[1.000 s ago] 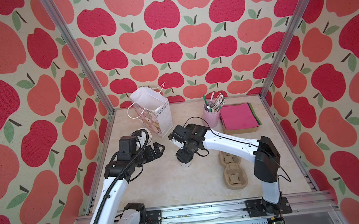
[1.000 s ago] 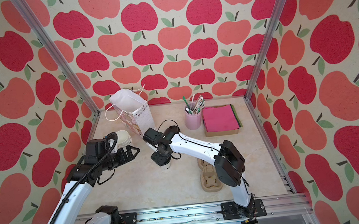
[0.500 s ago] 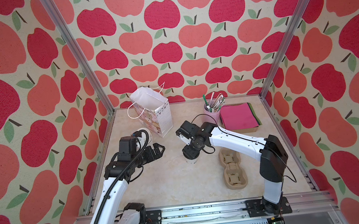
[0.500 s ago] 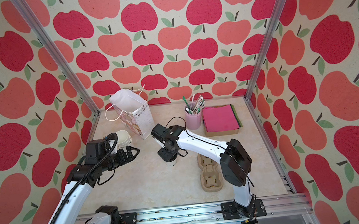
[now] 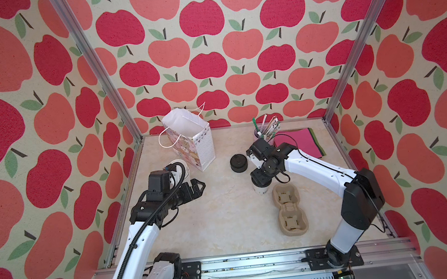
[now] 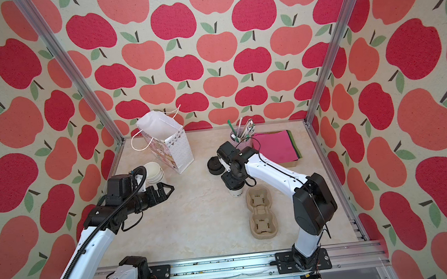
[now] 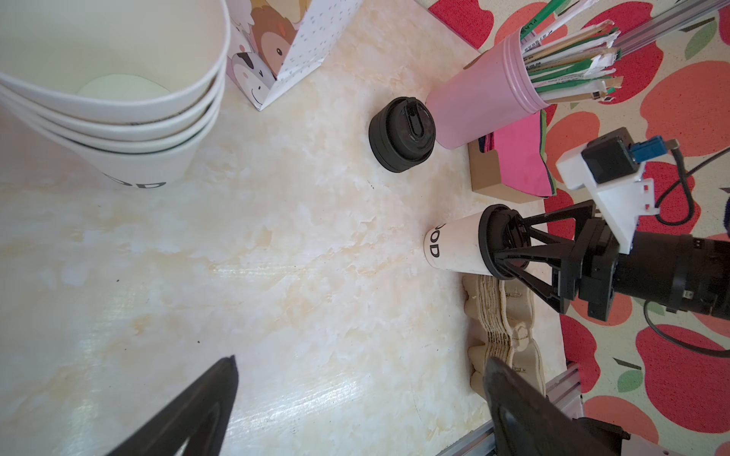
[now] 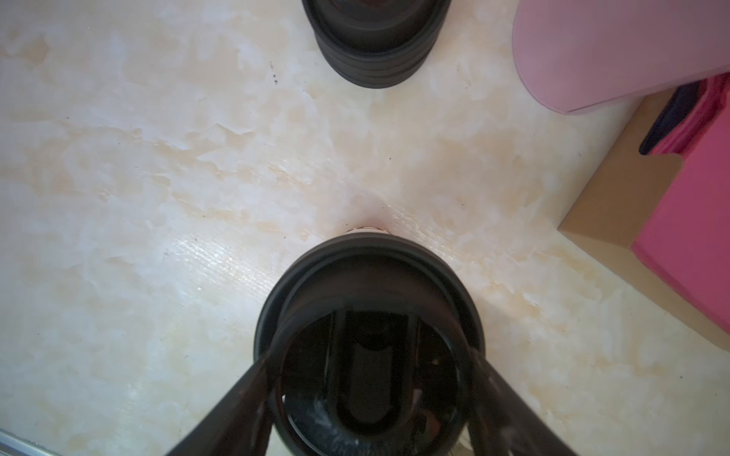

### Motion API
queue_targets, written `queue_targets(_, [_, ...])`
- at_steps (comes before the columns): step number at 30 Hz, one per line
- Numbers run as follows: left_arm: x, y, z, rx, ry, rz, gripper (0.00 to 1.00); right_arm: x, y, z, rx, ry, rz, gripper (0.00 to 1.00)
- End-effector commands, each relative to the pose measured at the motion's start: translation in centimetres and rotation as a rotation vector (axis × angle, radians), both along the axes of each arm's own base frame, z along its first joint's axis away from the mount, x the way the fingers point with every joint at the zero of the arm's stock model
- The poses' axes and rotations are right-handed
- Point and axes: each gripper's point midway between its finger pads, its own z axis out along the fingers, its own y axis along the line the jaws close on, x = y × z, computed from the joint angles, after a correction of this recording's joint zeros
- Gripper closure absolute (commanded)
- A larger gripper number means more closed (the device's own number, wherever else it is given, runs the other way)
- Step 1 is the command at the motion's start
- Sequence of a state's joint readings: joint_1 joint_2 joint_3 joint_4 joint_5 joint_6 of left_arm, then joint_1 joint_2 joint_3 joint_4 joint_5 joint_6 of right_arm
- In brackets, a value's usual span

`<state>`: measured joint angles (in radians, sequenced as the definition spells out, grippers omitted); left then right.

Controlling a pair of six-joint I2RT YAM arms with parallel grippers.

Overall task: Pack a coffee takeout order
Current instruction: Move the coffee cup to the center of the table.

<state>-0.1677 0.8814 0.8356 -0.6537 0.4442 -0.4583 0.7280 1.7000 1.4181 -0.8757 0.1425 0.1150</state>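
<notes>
**Lidded cup pinched by its crown, carrier right alongside**

Here we go: the right gripper sits down over the white paper cup. Its jaws are part-closed and pinch the raised crown of the black lid. The cup is upright, just beside the end well of the moulded pulp carrier. Whether its base rests on the marbled tabletop or hangs a touch above it, I cannot tell. The left gripper hovers wide open and empty, well apart from the cup, near the stack of lidless cups.

My read is that this cup is bound for a carrier well. The arm should keep it plumb, centre it over the well's tabs and lower it straight. The grip is on a snap-on lid alone, so a snag on the rim could pop the lid off. Squeezing harder would only flex the thin plastic. The jaws should let go only once the base is seated.

As for textures, the cup is smooth, tapered paper with black lettering. The lid is hard plastic with a stepped rim and a sip flap. The carrier is rough beige fibre with springy tabs.

At the back right, the green straw stands in the pink tumbler among paper-wrapped ones. Beside it, the magenta napkin tops a flat stack in a cardboard tray. The cartoon-printed gift bag gapes open at the back.
</notes>
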Motion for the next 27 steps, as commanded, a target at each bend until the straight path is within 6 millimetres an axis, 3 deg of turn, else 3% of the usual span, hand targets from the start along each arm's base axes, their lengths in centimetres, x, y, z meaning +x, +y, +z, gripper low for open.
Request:
queue_targets(1, [0.0,0.2,0.0,-0.009,-0.003,0.019,0.01,1.0,-1.1,0.6,0.023,-0.033,-0.002,0.28])
queue_targets(9, [0.0,0.3,0.0,-0.009,-0.002,0.022,0.01,2.9,-3.3,-0.3,0.057,-0.026,-0.071,0.27])
queue_targets(17, [0.0,0.3,0.1,-0.010,0.000,0.025,0.01,3.0,-3.6,-0.4,0.063,-0.021,-0.078,0.24])
queue_targets(27, [0.0,0.3,0.2,-0.011,-0.004,0.030,0.01,3.1,-3.5,1.1,0.081,-0.047,-0.072,0.15])
